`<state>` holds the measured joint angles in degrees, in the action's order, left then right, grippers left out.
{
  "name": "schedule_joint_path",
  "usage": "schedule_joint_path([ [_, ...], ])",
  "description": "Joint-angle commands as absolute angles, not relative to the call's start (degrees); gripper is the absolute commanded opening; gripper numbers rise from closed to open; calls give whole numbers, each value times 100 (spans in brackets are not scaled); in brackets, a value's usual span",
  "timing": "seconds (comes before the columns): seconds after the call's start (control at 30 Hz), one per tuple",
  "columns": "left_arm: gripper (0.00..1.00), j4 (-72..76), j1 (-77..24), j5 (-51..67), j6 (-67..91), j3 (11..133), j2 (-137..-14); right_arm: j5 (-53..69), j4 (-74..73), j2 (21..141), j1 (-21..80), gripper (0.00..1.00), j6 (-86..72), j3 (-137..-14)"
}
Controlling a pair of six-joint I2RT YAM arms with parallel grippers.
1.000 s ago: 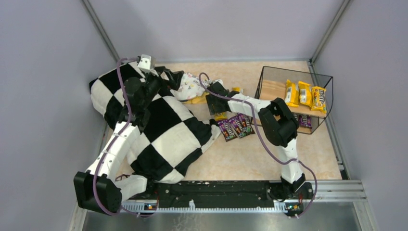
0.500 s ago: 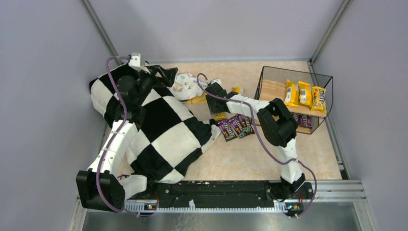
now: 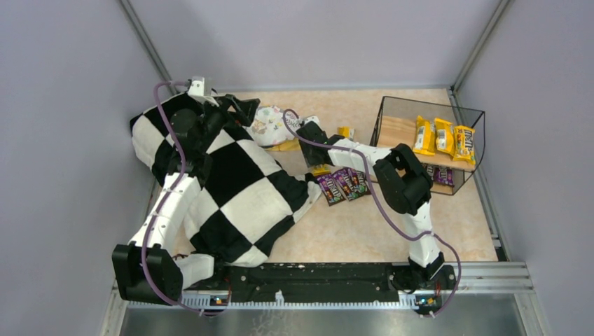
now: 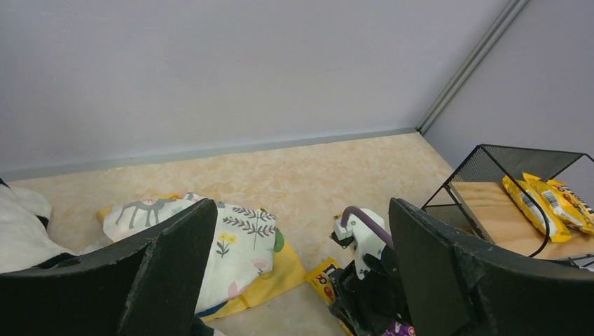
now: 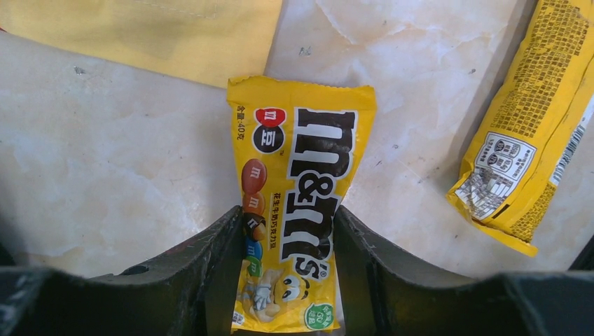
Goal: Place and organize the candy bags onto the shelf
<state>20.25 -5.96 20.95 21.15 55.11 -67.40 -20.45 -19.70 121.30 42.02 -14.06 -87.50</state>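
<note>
My right gripper (image 3: 315, 155) is low over the table, its jaws (image 5: 287, 217) closing on the sides of a yellow M&M's candy bag (image 5: 301, 161) that lies face up. A second yellow bag (image 5: 525, 133) lies face down just to its right, also seen in the top view (image 3: 344, 131). Three dark bags (image 3: 343, 183) lie side by side on the table. The black wire shelf (image 3: 392, 105) holds three yellow bags (image 3: 443, 136) on its upper board and a dark bag (image 3: 441, 175) below. My left gripper (image 3: 245, 108) is wide open and empty, raised above the patterned bundle.
A large checkered cloth (image 3: 245, 196) covers the left of the table under my left arm. A white patterned cloth bundle (image 3: 270, 126) lies on a flat yellow-orange piece (image 3: 288, 145), next to my right gripper. Walls enclose the table on three sides.
My left arm has barely moved. My right gripper has shifted slightly toward the back left; the yellow bag stays on the table.
</note>
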Motion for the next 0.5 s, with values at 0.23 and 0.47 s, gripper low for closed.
schedule_joint_path([
  [0.23, 98, 2382, -536, 2190, 2188, 5537, -6768, -2302, -1869, 11140, 4234, 46, -1224, -8838],
  [0.47, 98, 2376, -527, 2189, 2214, 5537, -6787, -2149, -2228, 10201, 4236, 45, -1162, -8903],
])
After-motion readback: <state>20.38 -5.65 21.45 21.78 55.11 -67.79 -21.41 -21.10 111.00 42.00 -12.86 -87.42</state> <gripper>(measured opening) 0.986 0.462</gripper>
